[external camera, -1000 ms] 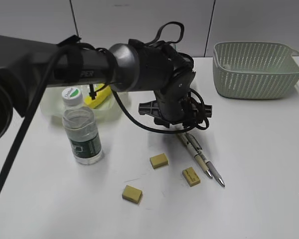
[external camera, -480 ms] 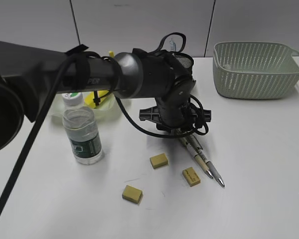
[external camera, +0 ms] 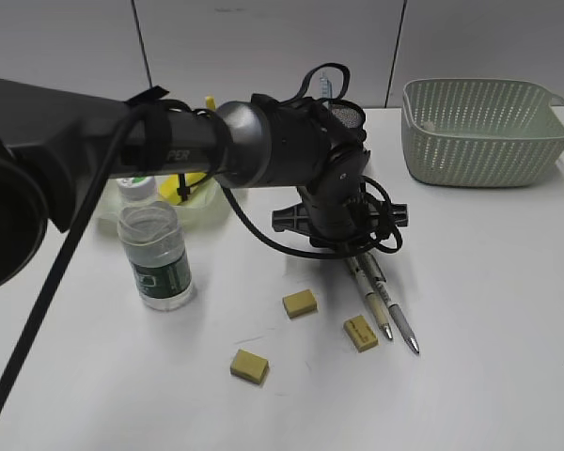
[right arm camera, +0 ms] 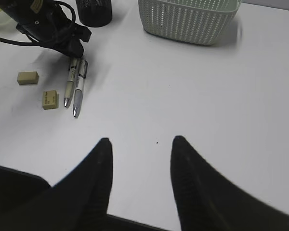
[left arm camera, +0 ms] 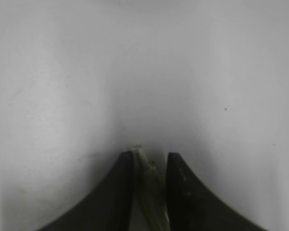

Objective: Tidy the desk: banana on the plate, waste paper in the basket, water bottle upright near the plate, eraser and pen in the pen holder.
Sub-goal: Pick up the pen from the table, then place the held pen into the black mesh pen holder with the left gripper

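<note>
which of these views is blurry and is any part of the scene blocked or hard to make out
Left wrist view: soft, close-up focus, with the gripper fingers nearly shut on a pale blurred sliver, above only featureless white desk. Exterior view: sharp, but the dark arm hides most of the plate. Right wrist view: crisp, pens readable.

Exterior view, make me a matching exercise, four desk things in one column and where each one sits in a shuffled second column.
Things:
1. water bottle
2. basket
3. banana
4. two pens

Places:
A. far right of the desk
B. on the plate
C. upright, in front of the plate
D. lying side by side under the left hand

Pairs: 1-C, 2-A, 3-B, 4-D
</note>
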